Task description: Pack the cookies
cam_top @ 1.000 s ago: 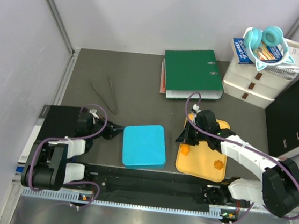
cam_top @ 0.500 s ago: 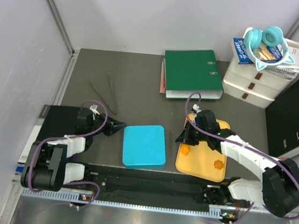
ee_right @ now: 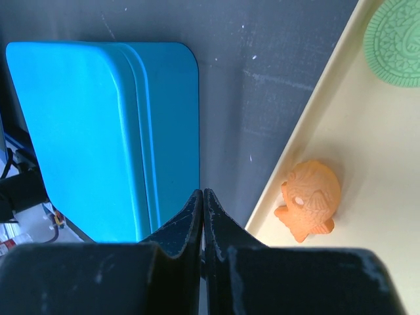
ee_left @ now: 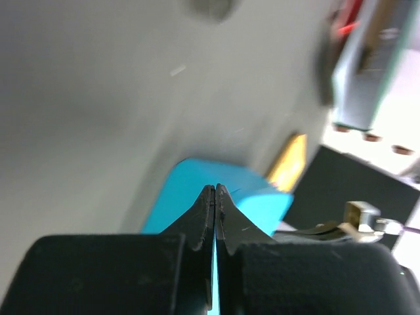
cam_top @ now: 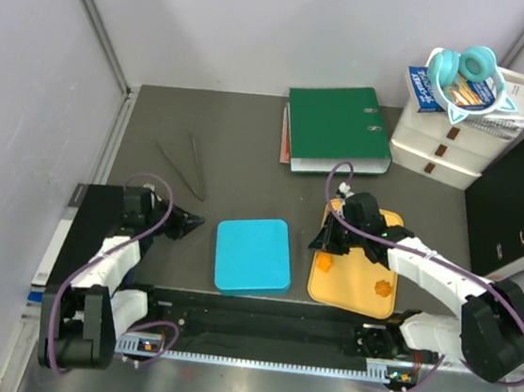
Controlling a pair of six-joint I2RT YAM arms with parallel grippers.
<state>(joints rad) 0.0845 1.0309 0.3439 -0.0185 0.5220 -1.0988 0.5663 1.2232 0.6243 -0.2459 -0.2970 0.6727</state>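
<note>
Nearby, blue box (cam_top: 253, 257) beside tray (cam_top: 352, 284) holding cookies (cam_top: 384, 288)

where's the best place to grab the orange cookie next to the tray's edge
Pinch the orange cookie across its rounded body, coming straight down from above. It is thick and stands up from the tray, so its rounded sides offer a hold. The rim sits close on one side, so the fingers would likely do better closing along the rim than across it.

Both white-shelled with black joints: left arm (cam_top: 108, 259), right arm (cam_top: 425, 265). A purple cable (cam_top: 154, 184) loops along each. Matte black, tapering fingers on left gripper (ee_left: 215, 191) and right gripper (ee_right: 202, 195); the latter dust-flecked.
</note>
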